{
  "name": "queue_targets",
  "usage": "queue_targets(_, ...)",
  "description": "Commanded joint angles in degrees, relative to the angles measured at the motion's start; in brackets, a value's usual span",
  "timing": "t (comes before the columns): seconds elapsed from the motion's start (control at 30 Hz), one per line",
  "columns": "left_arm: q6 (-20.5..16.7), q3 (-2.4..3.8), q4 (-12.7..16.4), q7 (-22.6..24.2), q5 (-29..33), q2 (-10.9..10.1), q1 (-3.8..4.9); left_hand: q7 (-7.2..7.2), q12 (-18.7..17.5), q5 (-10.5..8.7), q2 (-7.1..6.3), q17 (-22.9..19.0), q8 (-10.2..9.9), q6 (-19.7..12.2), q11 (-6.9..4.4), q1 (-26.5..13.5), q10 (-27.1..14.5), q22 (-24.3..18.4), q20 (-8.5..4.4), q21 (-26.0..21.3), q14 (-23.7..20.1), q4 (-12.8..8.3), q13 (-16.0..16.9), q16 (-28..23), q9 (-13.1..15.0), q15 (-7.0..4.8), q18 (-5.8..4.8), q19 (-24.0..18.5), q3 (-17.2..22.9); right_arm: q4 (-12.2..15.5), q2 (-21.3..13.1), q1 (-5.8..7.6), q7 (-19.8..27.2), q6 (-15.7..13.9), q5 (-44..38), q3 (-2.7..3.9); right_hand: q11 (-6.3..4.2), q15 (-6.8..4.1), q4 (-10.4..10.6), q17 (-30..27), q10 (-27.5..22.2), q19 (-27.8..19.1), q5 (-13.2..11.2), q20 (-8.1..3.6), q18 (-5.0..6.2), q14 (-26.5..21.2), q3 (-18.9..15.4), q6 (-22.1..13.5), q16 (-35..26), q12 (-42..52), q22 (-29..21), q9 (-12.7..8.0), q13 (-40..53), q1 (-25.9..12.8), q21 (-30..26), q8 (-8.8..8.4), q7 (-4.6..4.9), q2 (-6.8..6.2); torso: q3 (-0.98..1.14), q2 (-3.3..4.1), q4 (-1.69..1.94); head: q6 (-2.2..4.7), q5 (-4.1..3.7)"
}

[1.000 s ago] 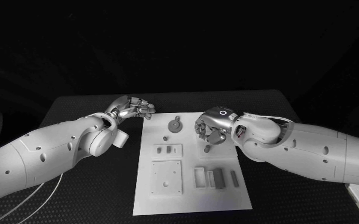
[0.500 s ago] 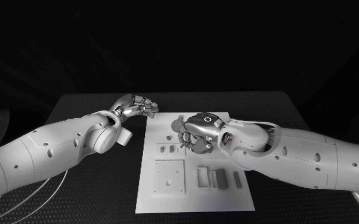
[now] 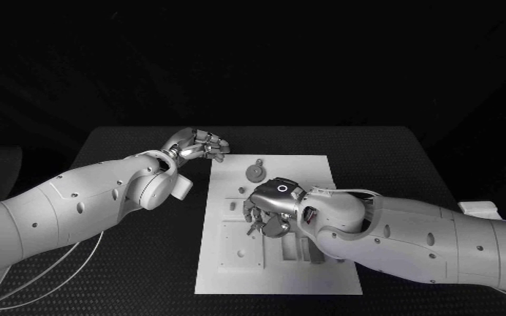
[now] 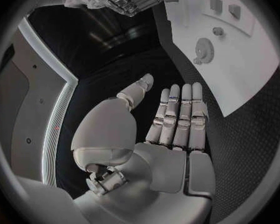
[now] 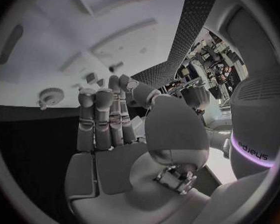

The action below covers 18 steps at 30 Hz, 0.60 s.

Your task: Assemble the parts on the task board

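Observation:
The white task board (image 3: 332,272) lies in the middle of the black table. A round grey part with a small knob (image 3: 257,172) rests near the board's far edge, also visible in the left wrist view (image 4: 204,49) and the right wrist view (image 5: 51,95). My right hand (image 3: 267,214) hovers over the board's middle, fingers pointing down, bent and holding a small grey peg. It hides the parts beneath it. My left hand (image 3: 198,144) is off the board's far left corner, fingers straight and side by side, thumb apart, holding nothing (image 4: 177,114).
A square plate (image 3: 238,249) sits in the board's near left area, with small pieces (image 3: 231,202) beyond it. Upright bars (image 3: 303,251) show beside my right forearm. A pale object (image 3: 481,208) lies at the table's right edge.
My right hand has moved from the board's right side to its middle and a little nearer. The left hand stays by the far left corner. The camera has shifted slightly.

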Motion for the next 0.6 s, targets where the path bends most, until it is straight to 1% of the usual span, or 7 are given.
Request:
queue_targets(0.03, 0.5, 0.04, 0.1, 0.84, 0.13, 0.17, 0.09, 0.27, 0.18, -0.06, -0.1, 0.08, 0.22, -0.02, -0.02, 0.55, 0.38, -0.09, -0.04, -0.22, 0.42, 0.1, -0.07, -0.22, -0.06, 0.01, 0.94, 0.54, -0.29, -0.73, 0.38, -0.5, -0.01, 0.56, -2.63, -0.58, -0.04, -0.19, -0.08, 0.1, -0.32, 0.06, 0.03, -0.26, 3.35, 0.04, 0.13, 0.2, -0.37, -0.23, 0.06, -0.02, 0.07, -0.14, 0.31, -0.22, -0.02, 0.57, 0.05, 0.01, -0.02, -0.29, 0.4)
queue_targets(0.07, 0.56, 0.04, 0.08, 0.84, 0.13, 0.22, 0.09, 0.27, 0.18, -0.06, -0.11, 0.08, 0.22, -0.01, -0.02, 0.55, 0.39, -0.09, -0.04, -0.22, 0.42, 0.1, -0.08, -0.23, -0.07, 0.01, 0.94, 0.54, -0.29, -0.99, 0.48, -0.62, -0.26, 0.59, -2.95, -0.83, -0.04, -0.19, -0.08, 0.11, -0.32, 0.06, 0.03, -0.26, 3.35, 0.04, 0.13, 0.2, -0.37, -0.23, 0.07, -0.01, 0.08, -0.14, 0.31, -0.22, -0.01, 0.57, 0.03, 0.0, -0.05, -0.34, 0.47)
queue_targets(0.13, 0.54, 0.04, 0.09, 0.84, 0.13, 0.21, 0.09, 0.27, 0.18, -0.06, -0.1, 0.09, 0.22, -0.01, -0.02, 0.55, 0.4, -0.1, -0.04, -0.22, 0.42, 0.11, -0.09, -0.24, -0.07, 0.01, 0.94, 0.54, -0.29, -1.13, 0.49, -0.75, -0.36, 0.62, -3.03, -0.94, -0.04, -0.18, -0.09, 0.11, -0.33, 0.06, 0.03, -0.27, 3.35, 0.04, 0.13, 0.19, -0.37, -0.24, 0.07, 0.01, 0.1, -0.14, 0.31, -0.22, -0.01, 0.57, 0.01, -0.01, -0.05, -0.42, 0.51)
queue_targets(0.43, 0.56, 0.04, 0.11, 0.77, 0.12, 0.08, 0.09, 0.26, 0.18, -0.06, -0.11, 0.13, 0.23, 0.0, -0.03, 0.56, 0.41, -0.12, -0.04, -0.25, 0.44, 0.11, -0.14, -0.3, -0.09, 0.01, 0.93, 0.54, -0.31, -1.69, 0.54, -0.81, -0.52, 1.37, -2.99, -0.96, -0.04, -0.18, -0.09, 0.14, -0.33, 0.06, 0.03, -0.28, 3.35, 0.06, 0.14, 0.16, -0.38, -0.27, 0.09, 0.06, 0.16, -0.16, 0.3, -0.22, -0.01, 0.57, 0.06, -0.02, -0.08, -0.46, 0.51)
queue_targets(0.47, 0.53, 0.04, 0.14, 0.77, 0.12, 0.06, 0.09, 0.26, 0.18, -0.06, -0.11, 0.14, 0.23, 0.0, -0.03, 0.56, 0.41, -0.12, -0.04, -0.25, 0.44, 0.11, -0.15, -0.31, -0.09, 0.01, 0.93, 0.55, -0.31, -1.81, 0.49, -0.81, -0.54, 1.35, -2.97, -0.96, -0.03, -0.18, -0.08, 0.15, -0.33, 0.06, 0.03, -0.27, 3.35, 0.06, 0.14, 0.15, -0.38, -0.27, 0.1, 0.07, 0.17, -0.17, 0.29, -0.22, 0.0, 0.58, 0.06, 0.0, -0.07, -0.61, 0.48)
queue_targets(0.6, 0.48, 0.04, 0.12, 0.79, 0.12, -0.01, 0.09, 0.26, 0.18, -0.06, -0.12, 0.16, 0.23, -0.01, -0.03, 0.57, 0.42, -0.13, -0.04, -0.26, 0.45, 0.11, -0.18, -0.34, -0.1, 0.01, 0.93, 0.55, -0.31, -1.86, 0.26, -0.81, -0.53, 0.84, -2.45, -0.96, -0.01, -0.16, -0.07, 0.17, -0.4, 0.05, 0.03, -0.27, 3.35, 0.03, 0.15, 0.07, -0.41, -0.34, 0.11, 0.12, 0.22, -0.22, 0.27, -0.25, 0.02, 0.61, 0.05, -0.01, -0.09, -0.53, 0.48)
